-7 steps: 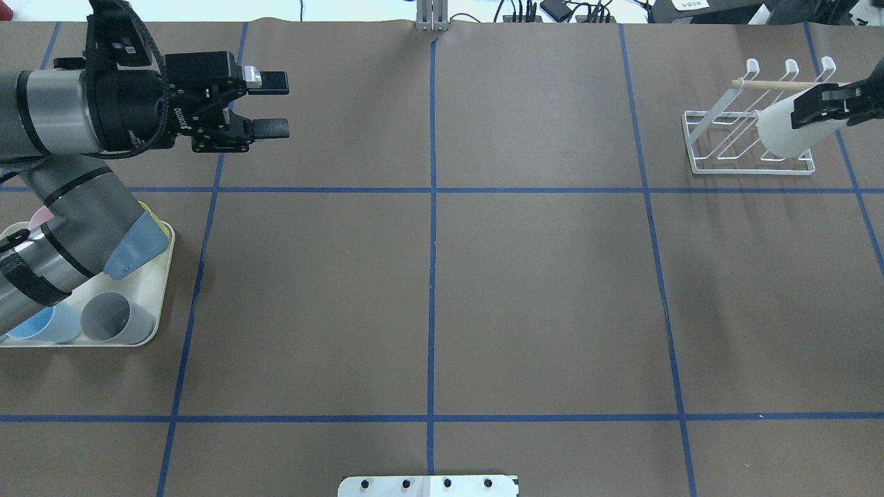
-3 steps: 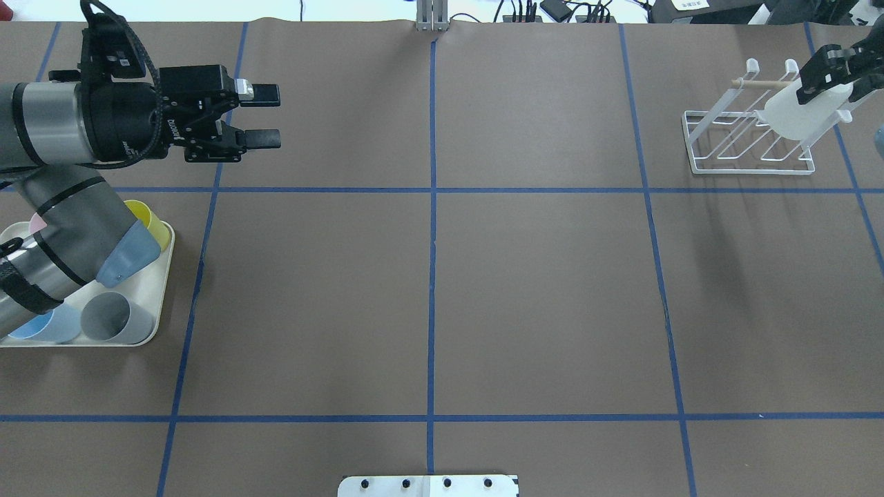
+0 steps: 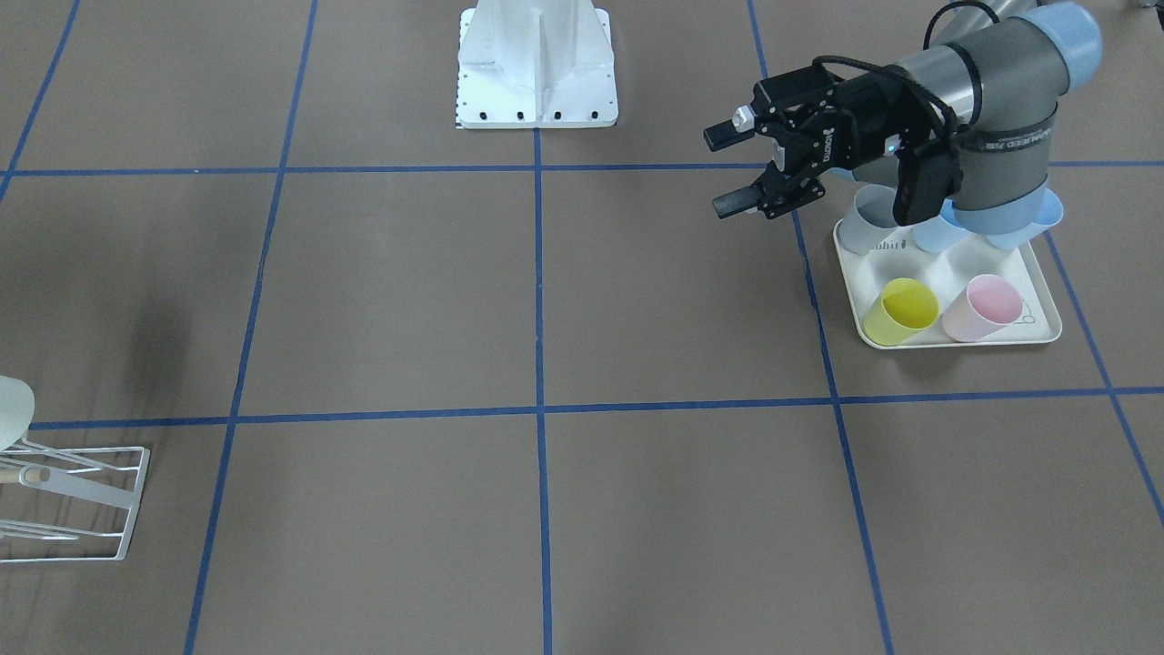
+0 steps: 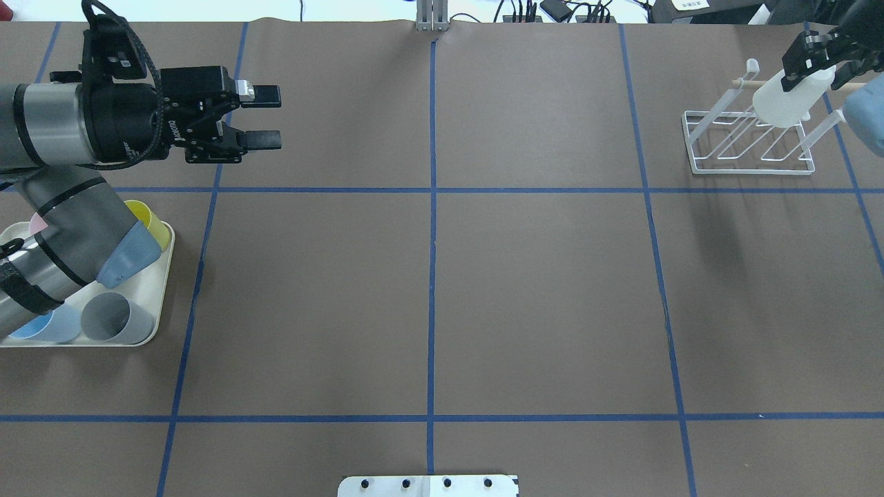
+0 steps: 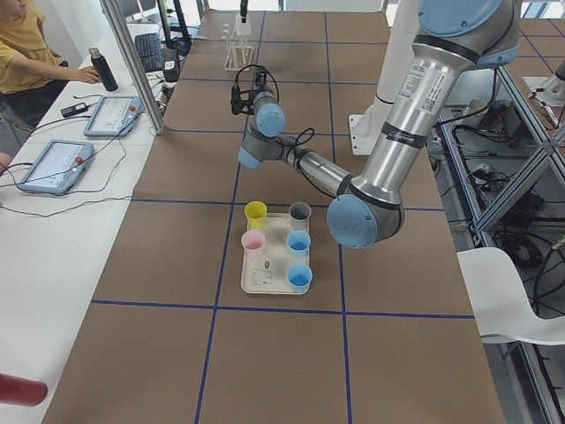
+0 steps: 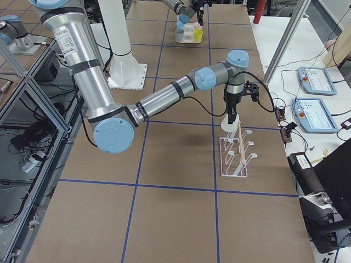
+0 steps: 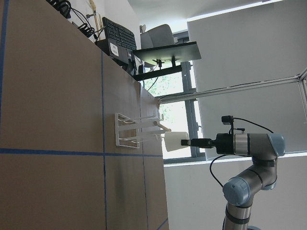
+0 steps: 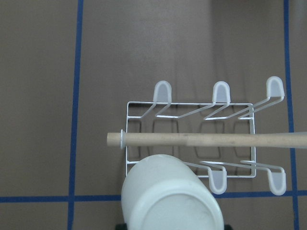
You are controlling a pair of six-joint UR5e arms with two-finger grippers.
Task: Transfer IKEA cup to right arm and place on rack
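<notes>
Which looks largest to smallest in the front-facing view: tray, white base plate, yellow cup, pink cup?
1. tray
2. white base plate, cut off at the frame's top
3. yellow cup and pink cup: alike, not ranked

Desk (image 4: pixel 539 290): brown covering, blue tape grid (image 4: pixel 432 276). Side desk (image 5: pixel 53 230): white (two tablets (image 5: pixel 55 165) lie on it). Window (image 7: pixel 184 120): daylit. Chair (image 5: pixel 510 296): white, off the desk's edge.

Bright, even light; soft shadows on the table (image 4: pixel 539 290); window (image 7: pixel 182 120) glares.
</notes>
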